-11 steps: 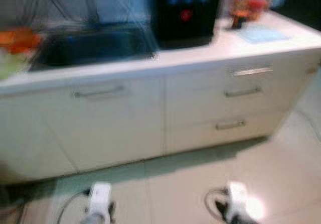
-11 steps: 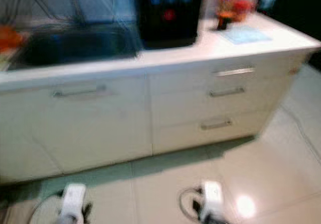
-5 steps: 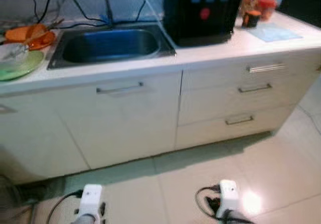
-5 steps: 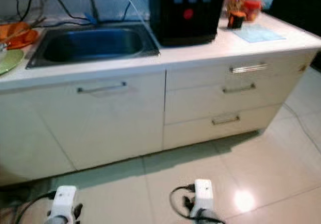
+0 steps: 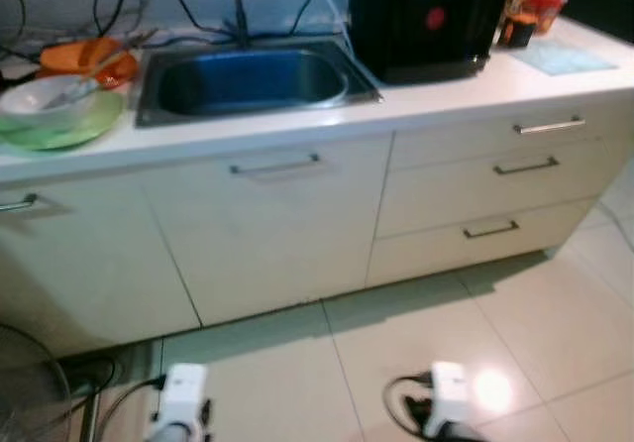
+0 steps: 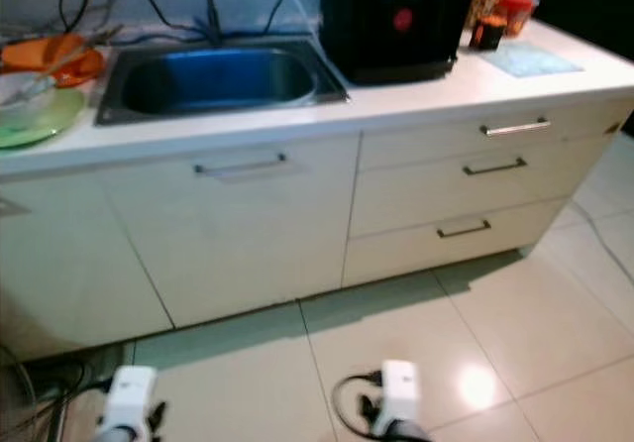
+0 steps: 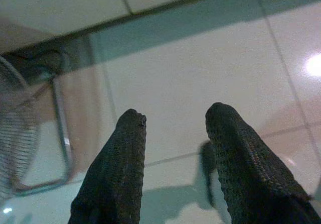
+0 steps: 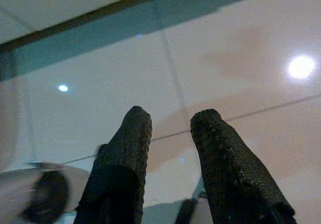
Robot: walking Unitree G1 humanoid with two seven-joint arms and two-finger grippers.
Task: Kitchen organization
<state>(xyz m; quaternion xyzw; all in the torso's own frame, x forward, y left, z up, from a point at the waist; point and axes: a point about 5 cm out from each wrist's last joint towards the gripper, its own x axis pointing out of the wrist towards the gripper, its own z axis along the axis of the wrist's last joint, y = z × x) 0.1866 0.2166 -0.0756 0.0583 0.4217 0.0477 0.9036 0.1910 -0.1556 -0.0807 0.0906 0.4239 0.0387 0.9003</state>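
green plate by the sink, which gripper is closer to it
Left. The green plate sits at the counter's left end, on the same side as the left gripper, which hangs low over the floor. The right gripper also hangs low, farther right, below the drawers.

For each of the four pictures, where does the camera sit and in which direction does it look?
Left eye view: on the head, looking forward and down at the sink, the cabinets and the floor; both wrists show at the bottom edge.
Right eye view: beside it, same scene, shared sink and black appliance.
Left wrist view: on the left arm, looking along the open left gripper at floor tiles and a fan.
Right wrist view: on the right arm, looking along the open right gripper at tiles; both wrist views share the floor.
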